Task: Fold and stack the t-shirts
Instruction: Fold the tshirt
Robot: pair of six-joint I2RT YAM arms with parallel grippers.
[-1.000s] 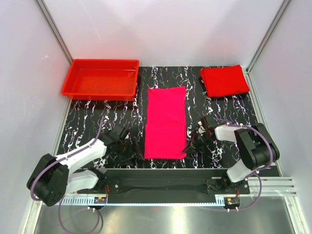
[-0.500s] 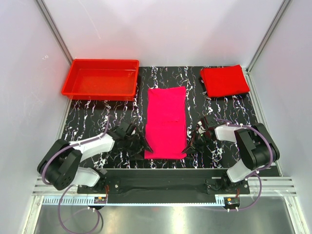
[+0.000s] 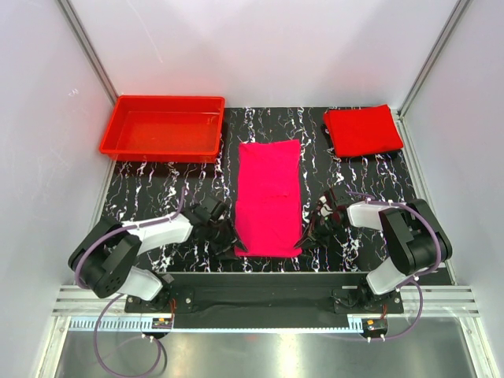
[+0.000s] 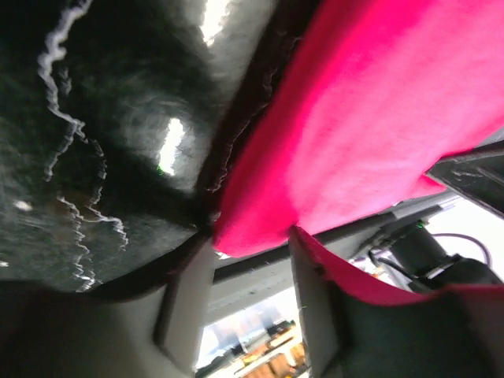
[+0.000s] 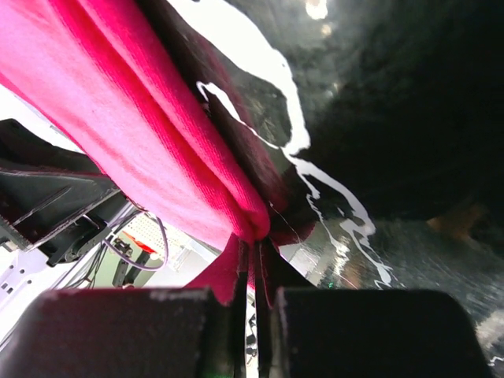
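The magenta-pink t-shirt [image 3: 268, 197] lies flat as a long folded strip down the middle of the table. The red t-shirt [image 3: 362, 131] lies folded at the back right. My left gripper [image 3: 234, 244] is open at the pink shirt's near left corner [image 4: 260, 228], which sits between its fingers. My right gripper [image 3: 305, 236] is shut on the shirt's near right corner; in the right wrist view its fingertips [image 5: 253, 260] pinch the pink fold [image 5: 157, 150].
A rigid red plastic tray [image 3: 161, 126] stands at the back left. The table top [image 3: 157, 197] is black with white marbling. White walls close in on both sides and the back. The arm bases sit at the near edge.
My left arm has swung right from beside the shirt, bringing its open gripper to the pink shirt's near left corner. The right gripper has stayed shut on the near right corner.
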